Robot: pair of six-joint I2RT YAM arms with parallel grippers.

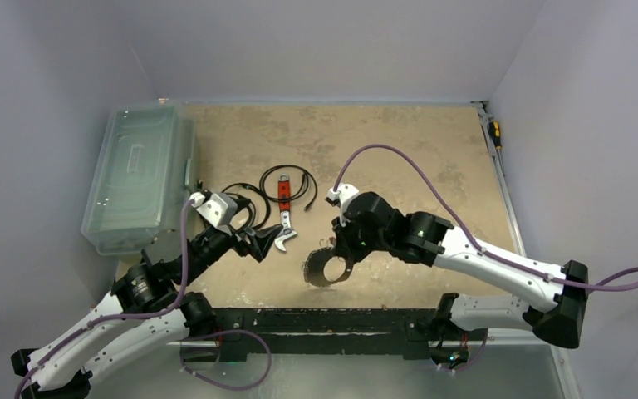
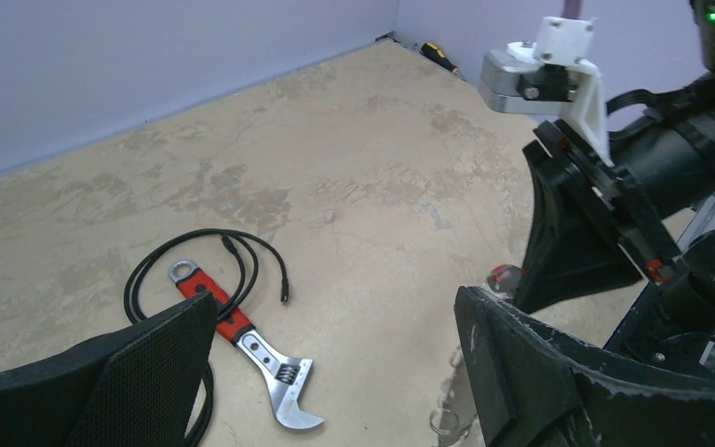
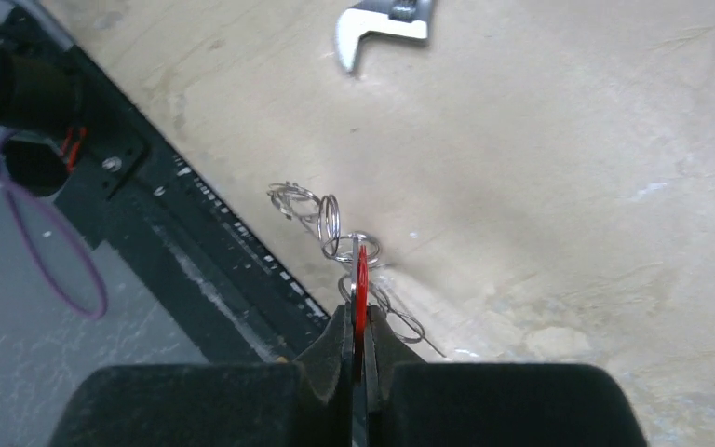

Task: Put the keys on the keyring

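The right pincer (image 3: pixel 361 315) is pressed closed on a thin red piece (image 3: pixel 361 279), seen edge-on between its fingers. Just past its fingertips a bunch of silvery wire loops, the keyring (image 3: pixel 330 222), is joined to that piece. The bunch sits over the tan table (image 3: pixel 568 140), near the table's dark front edge. Single keys cannot be told apart in the bunch. Farther ahead of this pincer lies the wrench (image 3: pixel 386 26). The left pincer (image 2: pixel 335 303) stands wide open with nothing between its fingers. The wrench and a black cable (image 2: pixel 233 235) lie ahead of it to its left, and the right pincer is close on its right.
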